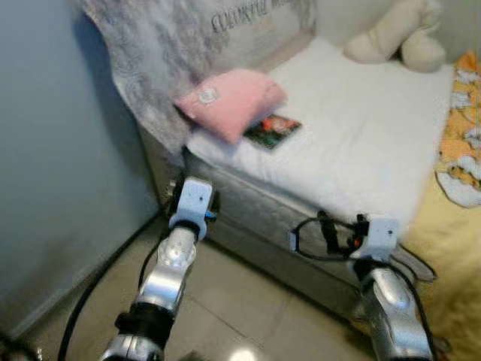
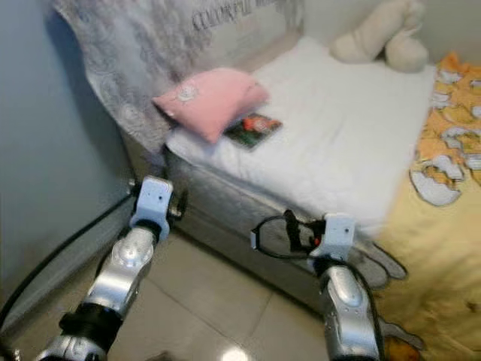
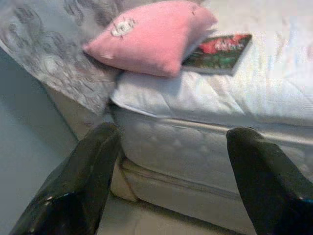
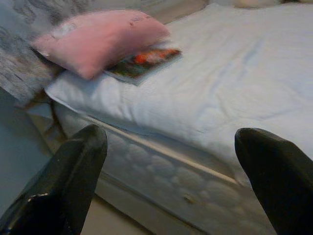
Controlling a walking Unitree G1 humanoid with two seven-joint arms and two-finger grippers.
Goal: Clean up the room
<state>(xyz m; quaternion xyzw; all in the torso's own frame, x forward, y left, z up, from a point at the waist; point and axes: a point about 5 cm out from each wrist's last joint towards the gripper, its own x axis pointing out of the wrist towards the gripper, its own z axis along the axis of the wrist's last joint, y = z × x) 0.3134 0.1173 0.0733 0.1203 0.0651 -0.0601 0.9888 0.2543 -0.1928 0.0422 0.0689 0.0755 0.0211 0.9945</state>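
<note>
A pink pillow (image 1: 231, 100) lies at the near left corner of the white mattress (image 1: 361, 143), partly over a dark book with a red picture (image 1: 272, 130). Both show closer in the wrist views: pillow (image 3: 156, 36), book (image 3: 220, 51); pillow (image 4: 100, 41), book (image 4: 144, 62). My left gripper (image 3: 171, 161) is open, held low in front of the mattress side, below the pillow. My right gripper (image 4: 171, 166) is open too, facing the mattress edge to the right of the book. Both arms (image 1: 176, 259) (image 1: 387, 301) are raised from the floor side of the bed.
A grey patterned blanket (image 1: 161, 60) hangs over the headboard at the left. A cream plush toy (image 1: 398, 34) sits at the far end of the bed. An orange and yellow quilt (image 1: 458, 158) covers the right side. A grey wall stands close on my left; tiled floor (image 1: 248, 308) lies below.
</note>
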